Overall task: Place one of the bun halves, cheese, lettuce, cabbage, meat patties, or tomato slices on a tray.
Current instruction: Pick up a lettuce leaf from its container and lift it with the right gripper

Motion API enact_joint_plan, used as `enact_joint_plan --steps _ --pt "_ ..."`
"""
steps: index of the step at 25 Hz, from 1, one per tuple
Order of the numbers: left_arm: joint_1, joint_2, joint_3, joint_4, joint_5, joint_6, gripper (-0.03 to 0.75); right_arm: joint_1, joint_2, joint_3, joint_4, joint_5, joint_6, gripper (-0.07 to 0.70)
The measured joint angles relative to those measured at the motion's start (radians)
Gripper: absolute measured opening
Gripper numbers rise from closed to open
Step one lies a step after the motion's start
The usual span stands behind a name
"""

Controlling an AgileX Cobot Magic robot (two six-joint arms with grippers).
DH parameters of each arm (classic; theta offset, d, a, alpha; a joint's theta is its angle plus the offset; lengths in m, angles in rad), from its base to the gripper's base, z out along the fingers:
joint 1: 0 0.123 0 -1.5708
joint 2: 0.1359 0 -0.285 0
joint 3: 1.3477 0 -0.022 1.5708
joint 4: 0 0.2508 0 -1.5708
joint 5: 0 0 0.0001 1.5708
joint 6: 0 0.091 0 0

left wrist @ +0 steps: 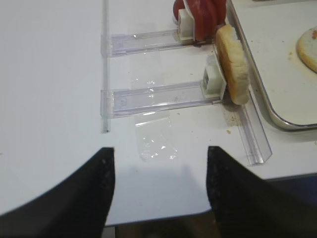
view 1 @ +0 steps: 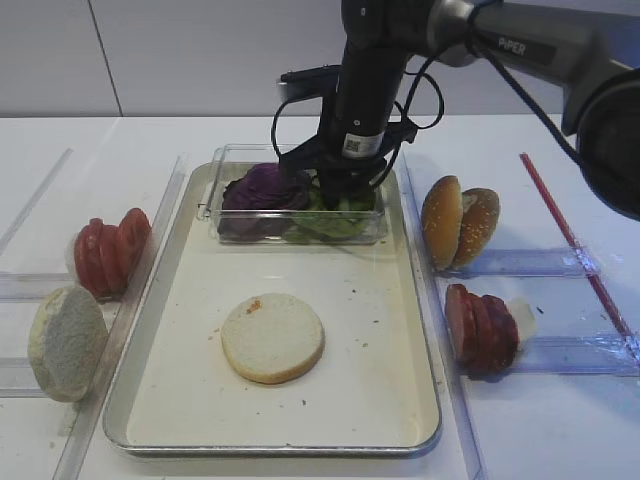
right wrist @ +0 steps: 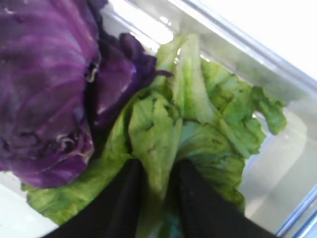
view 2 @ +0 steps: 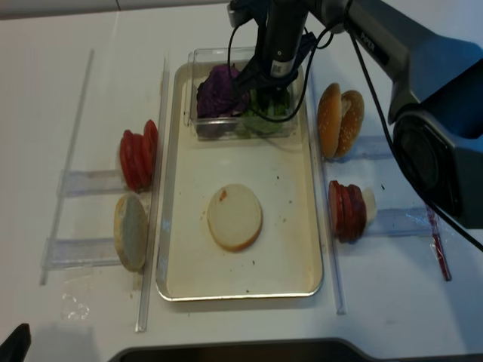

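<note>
A white bench [view 1: 250, 135] is covered with burger stuff, and most of the middle is taken up by a big metal tray [view 1: 395, 330]. One bun half [view 1: 272, 337] is laid cut face up on the tray, toward the near end. A clear plastic box [view 1: 235, 158] is parked at the far end of the tray, with purple cabbage [view 1: 262, 188] on its left side and lettuce [right wrist: 198, 124] packed in just beside it on the right.

The right end effector [right wrist: 161, 191] is lowered into the box, and a fold of lettuce lies between its two black fingers [right wrist: 121, 203], which are still closing, so a grasp on the leaf is not yet in place.

Tomato slices [view 1: 105, 250] and another bun half [view 1: 65, 343] are propped in clear holders left of the tray. Two sesame bun halves [view 1: 458, 222] and the meat patties [view 1: 480, 327] are stood up on the right.

The left end effector [left wrist: 161, 193] is held wide apart over bare bench, nothing gripped.
</note>
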Motion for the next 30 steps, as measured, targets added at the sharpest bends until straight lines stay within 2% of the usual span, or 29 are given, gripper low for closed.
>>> enact_joint_plan --steps 8,11,30 --pt "0.000 0.000 0.000 0.000 0.000 0.000 0.417 0.000 0.002 -0.015 0.000 0.006 -0.004 0.108" --pt "0.000 0.000 0.000 0.000 0.000 0.000 0.417 0.000 0.002 -0.015 -0.002 0.006 -0.007 0.076" --pt "0.000 0.000 0.000 0.000 0.000 0.000 0.417 0.000 -0.025 -0.015 -0.030 0.006 -0.015 0.053"
